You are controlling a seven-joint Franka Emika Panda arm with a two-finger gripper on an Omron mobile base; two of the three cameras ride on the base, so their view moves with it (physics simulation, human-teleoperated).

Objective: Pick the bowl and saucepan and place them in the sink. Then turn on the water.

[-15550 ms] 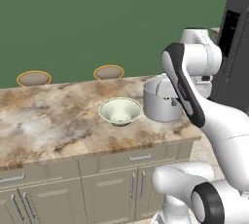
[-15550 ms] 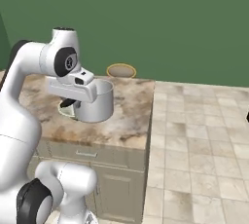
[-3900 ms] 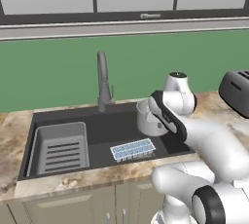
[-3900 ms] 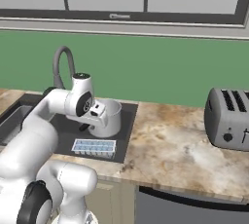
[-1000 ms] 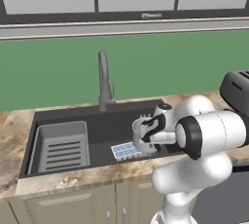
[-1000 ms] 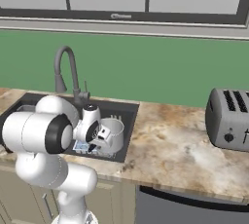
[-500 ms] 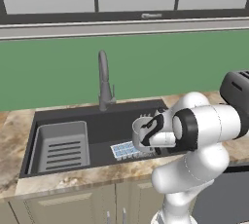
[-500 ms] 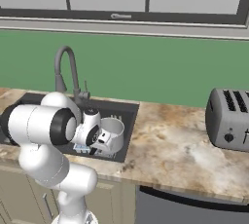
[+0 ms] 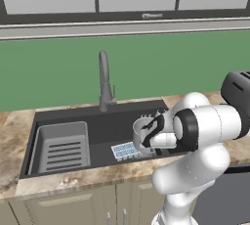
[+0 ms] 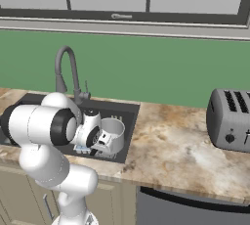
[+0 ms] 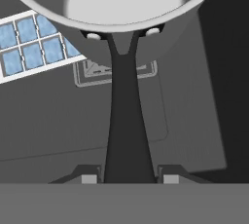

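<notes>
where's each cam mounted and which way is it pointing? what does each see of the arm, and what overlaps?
Left base view: behind the arm to its left, looking forward and down at the sink and faucet; the arm rises from the lower right, its open gripper around the saucepan's handle.
Right base view: behind to its right, same counter; the arm rises lower left, toaster at the right.
Hand view: on the hand, looking along the tool down the saucepan's handle into the sink, with its two fingertips either side of the handle.
Shared: both base views show sink, faucet, saucepan, toaster.
</notes>
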